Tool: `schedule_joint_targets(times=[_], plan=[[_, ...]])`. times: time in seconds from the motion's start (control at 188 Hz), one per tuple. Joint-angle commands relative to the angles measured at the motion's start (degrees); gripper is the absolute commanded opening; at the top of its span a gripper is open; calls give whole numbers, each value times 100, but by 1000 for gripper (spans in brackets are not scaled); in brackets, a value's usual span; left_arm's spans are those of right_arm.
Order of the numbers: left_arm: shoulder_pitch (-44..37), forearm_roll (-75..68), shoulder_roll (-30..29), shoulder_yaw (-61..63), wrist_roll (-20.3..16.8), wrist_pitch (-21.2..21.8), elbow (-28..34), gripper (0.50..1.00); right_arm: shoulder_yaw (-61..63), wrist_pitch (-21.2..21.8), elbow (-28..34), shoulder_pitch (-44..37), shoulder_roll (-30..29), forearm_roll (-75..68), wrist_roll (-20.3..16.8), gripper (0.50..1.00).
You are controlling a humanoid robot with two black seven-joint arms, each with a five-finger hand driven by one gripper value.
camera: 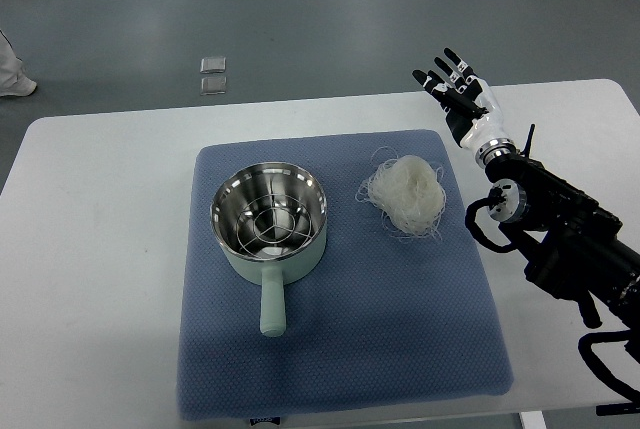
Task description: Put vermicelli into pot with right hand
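Likely light, springy and loosely tangled, the vermicelli nest (pixel 406 192) is lying right of the pot (pixel 270 221); the right hand (pixel 457 92), hovering far-right with fingers spread and empty, is best gathering it from above around its middle.

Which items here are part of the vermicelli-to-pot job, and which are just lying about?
Part of the job:
- vermicelli, loose nest on the blue mat, right of the pot
- pot, empty, handle pointing toward the robot
- right robot hand, fingers spread, holding nothing, beyond the vermicelli

Just lying about:
- blue mat under both
- white table
- two small clear packets on the floor beyond the table
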State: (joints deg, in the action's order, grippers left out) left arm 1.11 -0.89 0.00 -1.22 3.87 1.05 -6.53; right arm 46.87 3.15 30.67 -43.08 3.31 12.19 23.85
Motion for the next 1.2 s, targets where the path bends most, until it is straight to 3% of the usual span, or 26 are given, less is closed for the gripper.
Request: schedule_joint_targets(times=[0.0, 0.351, 0.627, 0.839, 0.999, 1.195], plan=[[3, 2, 0, 8, 0, 0, 2, 1000, -3, 2, 0, -8, 11, 3, -3, 915], [3, 2, 0, -1, 0, 0, 2, 1000, -126, 45, 132, -149, 205, 187, -21, 915], [3, 2, 0, -1, 0, 0, 2, 1000, -354, 142, 747, -324, 890, 2394, -65, 915], [12, 2, 0, -1, 0, 0, 2, 1000, -1048, 942, 1011, -614, 1602, 3606, -47, 915], [12, 2, 0, -1, 0, 0, 2, 1000, -1540, 1583, 1547, -930, 2208, 4775, -38, 915], [12, 2, 0, -1, 0, 0, 2, 1000, -1831, 2392, 2092, -1353, 2534, 6199, -21, 915]])
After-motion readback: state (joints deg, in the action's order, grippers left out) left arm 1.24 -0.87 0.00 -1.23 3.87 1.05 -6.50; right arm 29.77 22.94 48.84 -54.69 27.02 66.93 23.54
